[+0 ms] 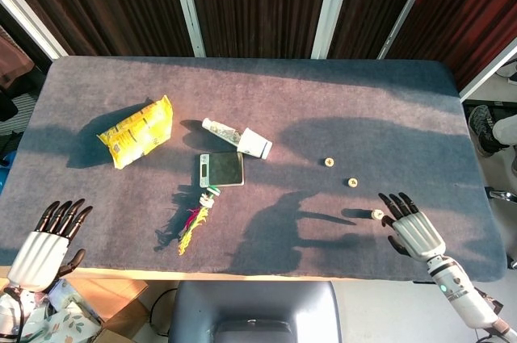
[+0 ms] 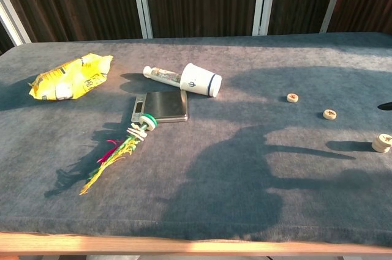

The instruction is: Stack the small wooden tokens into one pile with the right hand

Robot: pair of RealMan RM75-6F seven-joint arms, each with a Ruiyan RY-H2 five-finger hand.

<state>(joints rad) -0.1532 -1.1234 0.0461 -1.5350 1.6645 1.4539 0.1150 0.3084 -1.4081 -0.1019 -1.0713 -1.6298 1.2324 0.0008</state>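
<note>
right hand (image 1: 416,227) empty, fingers spread, beside nearest token (image 1: 376,215) near desk's front-right edge; advise pinching its rim squarely.

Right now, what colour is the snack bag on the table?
Yellow, with some white print; the snack bag shows best in the chest view.

You are looking at two small round pale wooden tokens (image 2: 293,97) (image 2: 330,114) lying flat and apart, and a short token stack (image 2: 382,142) sitting nearer the bench's right edge.
</note>
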